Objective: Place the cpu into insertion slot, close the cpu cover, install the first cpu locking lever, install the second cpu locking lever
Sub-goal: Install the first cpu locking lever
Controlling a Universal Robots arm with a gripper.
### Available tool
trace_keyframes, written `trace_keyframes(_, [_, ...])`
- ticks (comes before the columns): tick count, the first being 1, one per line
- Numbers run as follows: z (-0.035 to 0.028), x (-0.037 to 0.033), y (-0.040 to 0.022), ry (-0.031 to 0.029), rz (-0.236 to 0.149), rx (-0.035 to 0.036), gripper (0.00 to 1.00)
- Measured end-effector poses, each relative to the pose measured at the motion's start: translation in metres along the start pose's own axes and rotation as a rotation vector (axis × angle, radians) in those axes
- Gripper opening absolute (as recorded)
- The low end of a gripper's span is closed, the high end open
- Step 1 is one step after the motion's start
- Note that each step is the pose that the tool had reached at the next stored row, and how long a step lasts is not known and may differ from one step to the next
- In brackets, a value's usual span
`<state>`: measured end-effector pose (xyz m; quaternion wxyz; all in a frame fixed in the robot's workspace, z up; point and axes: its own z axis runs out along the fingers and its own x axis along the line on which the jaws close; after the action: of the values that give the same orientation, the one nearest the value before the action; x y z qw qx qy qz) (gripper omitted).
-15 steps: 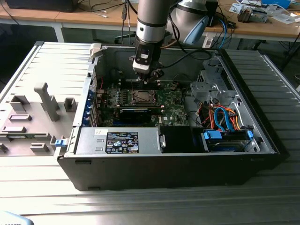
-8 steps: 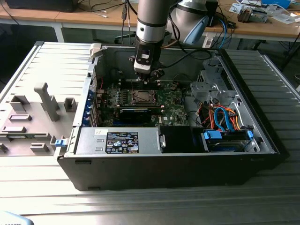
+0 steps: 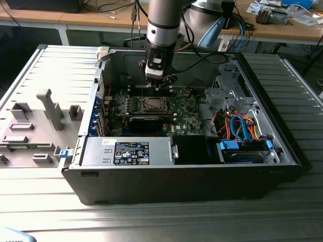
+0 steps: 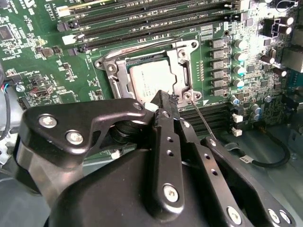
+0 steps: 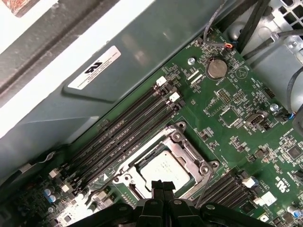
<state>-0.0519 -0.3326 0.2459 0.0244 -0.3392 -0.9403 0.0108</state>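
Deep in the open computer case (image 3: 202,176), shows the chip (image 4: 151,78) seated in its socket (image 4: 105,63), cover (image 4: 182,71) lowered, gripper (image 4: 163,99) at the socket's corner with jaws pressed together (thin lever (image 4: 203,120) seemingly unlatched, so both levers remain).

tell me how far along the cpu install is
Done: the cpu sits in the insertion slot, with the cpu cover down over it. In hand: the shut pincer has its tips at the cover's edge. Left: a thin locking lever angles free, seemingly unlatched.
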Motion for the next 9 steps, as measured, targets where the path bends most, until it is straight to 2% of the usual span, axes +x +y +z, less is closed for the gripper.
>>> trace_keyframes(9, [0.0,0.0,0.0,-0.0012,-0.033,0.0013,0.11])
